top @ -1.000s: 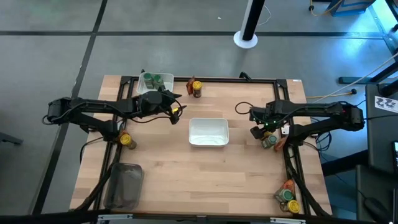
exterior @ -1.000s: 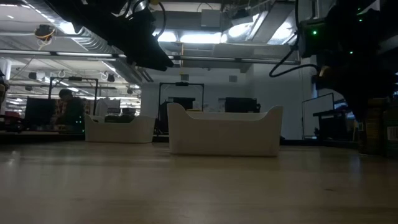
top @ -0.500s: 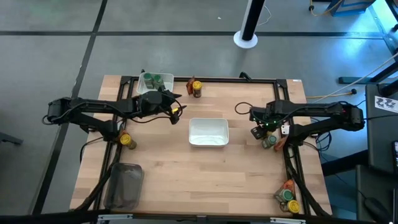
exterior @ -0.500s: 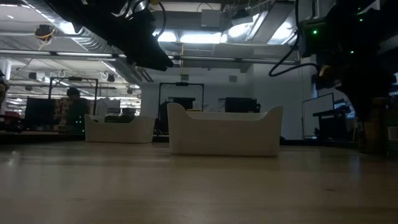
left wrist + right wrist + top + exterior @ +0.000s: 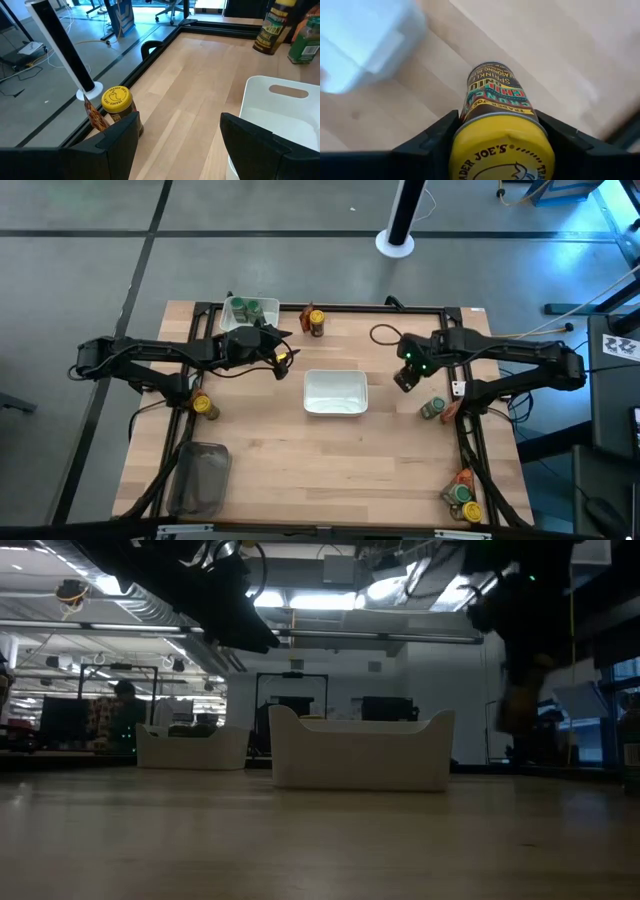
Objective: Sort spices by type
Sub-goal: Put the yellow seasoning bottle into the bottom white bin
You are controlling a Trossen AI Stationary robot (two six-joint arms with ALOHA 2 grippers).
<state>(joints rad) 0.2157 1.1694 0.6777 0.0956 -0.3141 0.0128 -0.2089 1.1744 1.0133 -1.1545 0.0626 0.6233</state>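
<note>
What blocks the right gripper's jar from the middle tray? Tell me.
Nothing visible. The right gripper holds a yellow-lidded jar above bare table just right of the middle tray, whose inside looks bare. The left gripper hangs beyond the tray's far-left corner.

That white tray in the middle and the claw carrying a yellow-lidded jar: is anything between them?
No. In the high view, only bare wood separates the middle white tray from the right claw, which grips the yellow-lidded jar.
</note>
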